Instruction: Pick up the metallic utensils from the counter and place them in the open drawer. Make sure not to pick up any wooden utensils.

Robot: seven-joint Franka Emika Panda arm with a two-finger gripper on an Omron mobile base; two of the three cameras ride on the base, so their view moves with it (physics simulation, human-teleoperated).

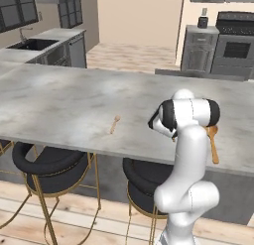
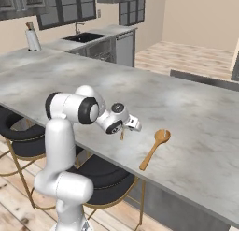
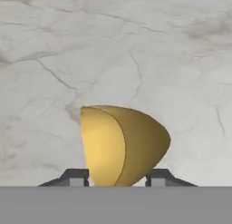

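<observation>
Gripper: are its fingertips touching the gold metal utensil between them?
Cannot tell. In the hand view the fingertips flank the gold metal utensil closely, but neither contact nor a gap shows plainly.

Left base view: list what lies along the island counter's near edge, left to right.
Small wooden fork-like piece → the robot's dark wrist and gripper down at the counter → long wooden spoon lying just right of the arm.

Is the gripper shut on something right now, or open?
Cannot tell. In the hand view a gold metal utensil sits between the gripper fingertips, but contact isn't visible.
</observation>
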